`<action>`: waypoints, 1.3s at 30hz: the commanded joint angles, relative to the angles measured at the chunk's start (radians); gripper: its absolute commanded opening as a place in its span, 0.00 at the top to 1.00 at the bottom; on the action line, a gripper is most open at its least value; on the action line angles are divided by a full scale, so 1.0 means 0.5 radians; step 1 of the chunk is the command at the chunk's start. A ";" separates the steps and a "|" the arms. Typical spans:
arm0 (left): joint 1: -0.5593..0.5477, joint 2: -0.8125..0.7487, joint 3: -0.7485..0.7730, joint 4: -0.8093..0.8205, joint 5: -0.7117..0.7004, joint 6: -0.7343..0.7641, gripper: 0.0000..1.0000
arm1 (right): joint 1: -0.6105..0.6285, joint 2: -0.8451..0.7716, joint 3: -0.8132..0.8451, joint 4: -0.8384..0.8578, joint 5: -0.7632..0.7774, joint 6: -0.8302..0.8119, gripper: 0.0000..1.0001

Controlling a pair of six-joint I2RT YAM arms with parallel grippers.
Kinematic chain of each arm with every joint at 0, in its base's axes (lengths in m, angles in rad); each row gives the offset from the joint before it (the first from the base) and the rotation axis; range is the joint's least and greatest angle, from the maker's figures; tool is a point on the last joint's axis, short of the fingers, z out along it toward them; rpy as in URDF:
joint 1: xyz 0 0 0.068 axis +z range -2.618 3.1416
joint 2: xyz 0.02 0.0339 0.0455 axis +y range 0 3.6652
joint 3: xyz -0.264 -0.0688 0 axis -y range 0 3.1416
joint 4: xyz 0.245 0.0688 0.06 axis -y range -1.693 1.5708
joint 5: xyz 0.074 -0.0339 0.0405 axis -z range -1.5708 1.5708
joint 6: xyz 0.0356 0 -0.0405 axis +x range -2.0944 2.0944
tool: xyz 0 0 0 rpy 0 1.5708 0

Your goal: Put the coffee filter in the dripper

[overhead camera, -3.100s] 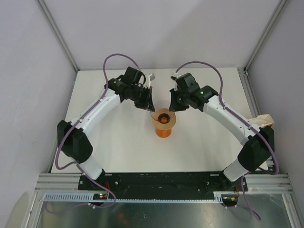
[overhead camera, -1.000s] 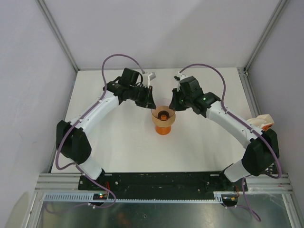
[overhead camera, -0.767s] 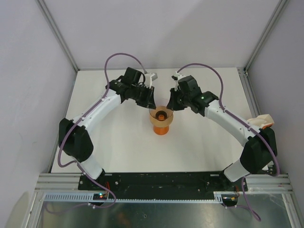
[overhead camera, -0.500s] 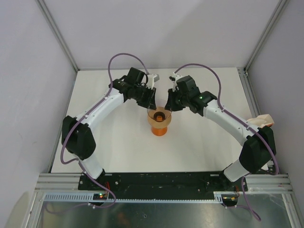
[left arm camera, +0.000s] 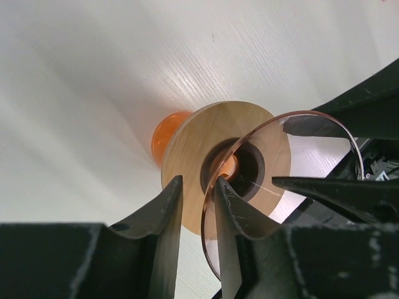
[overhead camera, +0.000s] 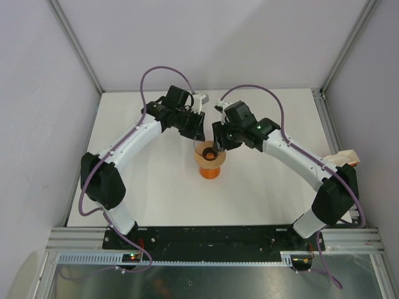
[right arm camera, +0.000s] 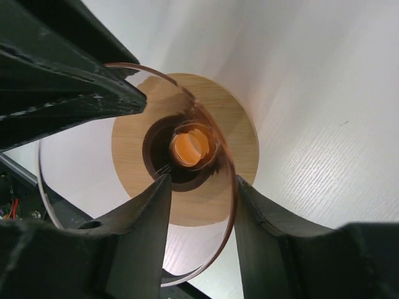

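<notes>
The dripper (overhead camera: 209, 167), a clear funnel with a wood-coloured collar and an orange base, stands upright at the table's middle. My left gripper (overhead camera: 198, 134) is at its back-left rim. In the left wrist view, this gripper (left arm camera: 198, 180) is open, one finger outside the rim and one inside, with the dripper (left arm camera: 187, 140) below. My right gripper (overhead camera: 215, 144) reaches over the back-right rim. In the right wrist view it (right arm camera: 202, 180) is open and straddles the wall of the dripper (right arm camera: 240, 143). I see the table through the clear cone. The coffee filter is out of view.
A pale white-and-orange packet (overhead camera: 345, 157) lies at the table's right edge beside the right arm's elbow. The white table (overhead camera: 262, 193) is boxed in by walls and metal frame posts at the back and both sides.
Both grippers were shut on the dripper's rim and have opened. The dripper has shifted a little to the left. The right gripper has moved left, further over the cone.
</notes>
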 commanded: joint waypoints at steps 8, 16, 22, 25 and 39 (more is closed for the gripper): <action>0.004 -0.104 0.126 -0.018 0.026 0.054 0.60 | 0.020 -0.048 0.327 -0.196 0.144 -0.196 0.35; 0.009 -0.129 0.226 -0.034 0.025 0.085 0.51 | 0.094 -0.308 0.367 -0.103 0.102 -0.657 0.28; -0.030 -0.076 0.228 -0.034 0.144 0.221 0.52 | 0.330 -0.537 0.033 0.081 -0.518 -1.379 0.43; -0.049 -0.052 0.226 -0.032 0.136 0.299 0.54 | 0.447 -0.479 0.003 0.009 -0.569 -1.622 0.41; -0.053 0.061 0.271 -0.030 0.185 0.393 0.69 | 0.496 -0.238 -0.059 0.034 -0.249 -1.826 0.52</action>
